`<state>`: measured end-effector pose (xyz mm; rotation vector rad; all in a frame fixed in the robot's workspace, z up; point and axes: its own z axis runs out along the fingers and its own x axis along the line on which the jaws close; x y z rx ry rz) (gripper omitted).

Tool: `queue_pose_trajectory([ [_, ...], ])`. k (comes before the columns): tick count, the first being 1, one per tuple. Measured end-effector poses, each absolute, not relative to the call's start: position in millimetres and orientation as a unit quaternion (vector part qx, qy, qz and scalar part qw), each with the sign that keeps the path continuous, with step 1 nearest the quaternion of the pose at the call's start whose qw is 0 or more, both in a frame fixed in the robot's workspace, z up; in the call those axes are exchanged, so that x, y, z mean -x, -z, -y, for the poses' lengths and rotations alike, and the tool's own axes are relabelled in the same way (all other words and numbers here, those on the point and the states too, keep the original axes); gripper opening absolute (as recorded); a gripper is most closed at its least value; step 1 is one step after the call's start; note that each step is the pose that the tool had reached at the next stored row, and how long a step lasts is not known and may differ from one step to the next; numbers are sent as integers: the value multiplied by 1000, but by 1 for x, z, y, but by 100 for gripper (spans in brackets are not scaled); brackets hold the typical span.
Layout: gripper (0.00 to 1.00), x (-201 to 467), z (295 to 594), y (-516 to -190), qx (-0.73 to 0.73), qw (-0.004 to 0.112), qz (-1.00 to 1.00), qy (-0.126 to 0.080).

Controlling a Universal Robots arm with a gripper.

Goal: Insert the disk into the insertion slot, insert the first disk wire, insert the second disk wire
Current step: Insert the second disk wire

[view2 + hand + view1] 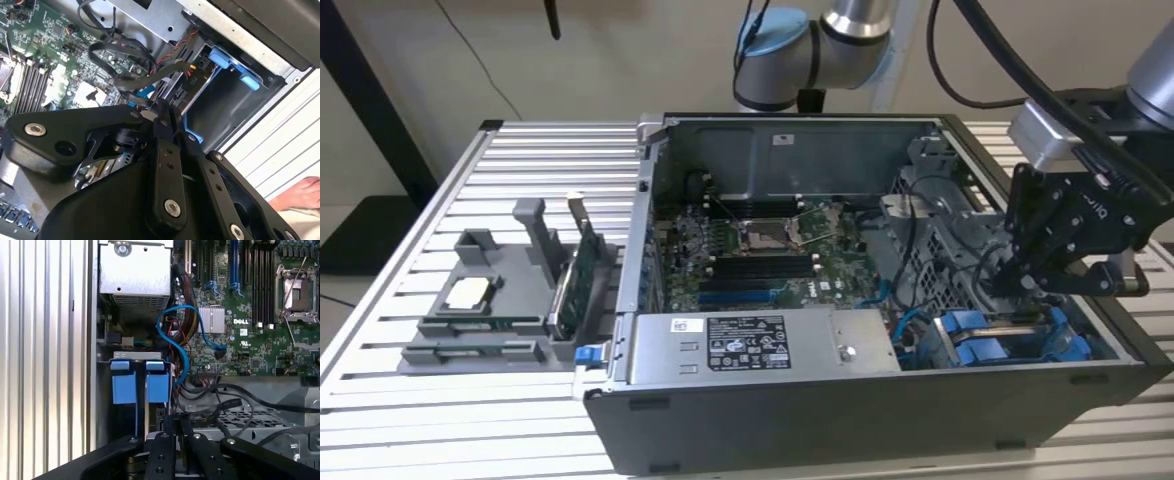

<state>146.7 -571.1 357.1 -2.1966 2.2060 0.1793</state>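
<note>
The open computer case [881, 420] lies on a slatted table. The disk [202, 87] sits inside the insertion slot [1087, 345] at the case's corner on the exterior view's right, its blue carrier tabs [135, 387] showing side by side. My black gripper [1021, 290] hangs just above the slot's inner end. Its fingers [161, 150] are pressed together at a black disk wire [140, 97] that loops across from the motherboard. The same fingers [165, 450] stand beside the tabs. A blue cable [175, 335] curls nearby.
A silver power-supply box [761, 345] lies along the case's front wall, the green motherboard [747, 250] behind it. A grey holder [494, 300] with a green card [580, 275] stands on the exterior view's left. Part of a person [300, 195] shows beyond the case.
</note>
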Motion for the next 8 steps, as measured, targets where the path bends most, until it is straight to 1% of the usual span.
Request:
queue_pose_trajectory([
  [8, 16, -147, 571, -355, 704, 11, -708, -57],
])
